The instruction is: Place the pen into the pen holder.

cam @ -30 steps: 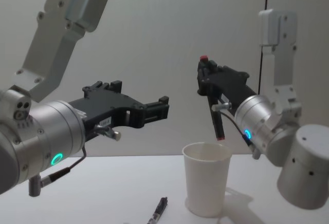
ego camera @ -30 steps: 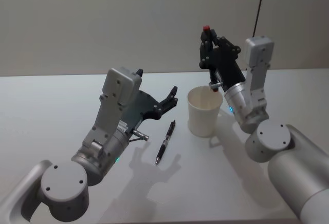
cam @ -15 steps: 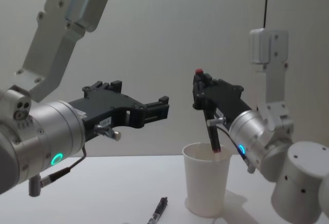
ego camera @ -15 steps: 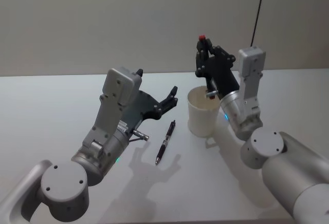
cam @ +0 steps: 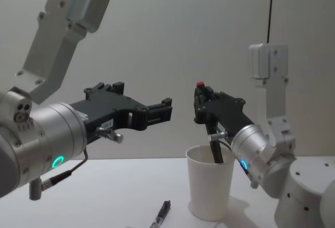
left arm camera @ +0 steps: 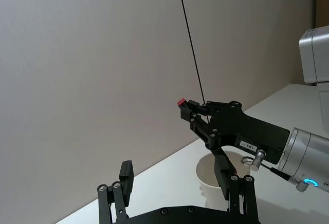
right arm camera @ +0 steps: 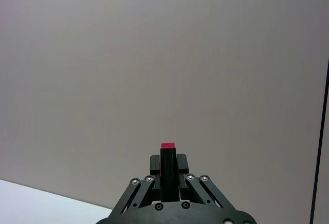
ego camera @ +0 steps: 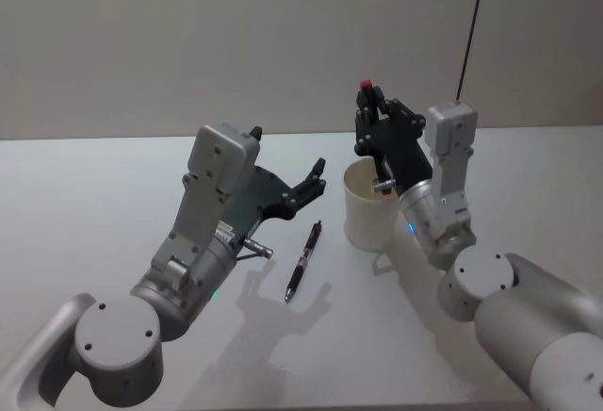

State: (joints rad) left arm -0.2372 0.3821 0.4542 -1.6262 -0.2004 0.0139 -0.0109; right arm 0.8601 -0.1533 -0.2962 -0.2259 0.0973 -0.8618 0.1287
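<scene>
My right gripper (ego camera: pixel 369 109) is shut on a black pen (cam: pixel 215 152) with a red top (cam: pixel 200 85), holding it upright over the white paper cup that is the pen holder (ego camera: pixel 367 213). The pen's lower end is below the rim, inside the pen holder (cam: pixel 209 191). The right wrist view looks along the shut fingers (right arm camera: pixel 154 175) to the red top (right arm camera: pixel 167 145). A second black pen (ego camera: pixel 303 260) lies flat on the table left of the cup. My left gripper (ego camera: pixel 287 152) hangs open above the table, left of the cup and apart from both pens.
The white table (ego camera: pixel 94 185) runs back to a plain grey wall. A thin dark cable (ego camera: pixel 471 15) hangs down behind the right arm. The second pen's end also shows to the left of the cup (cam: pixel 161 215).
My right gripper has come down and slightly to the left with the pen, so the pen's tip went from above the rim to inside the cup. The left arm has not moved.
</scene>
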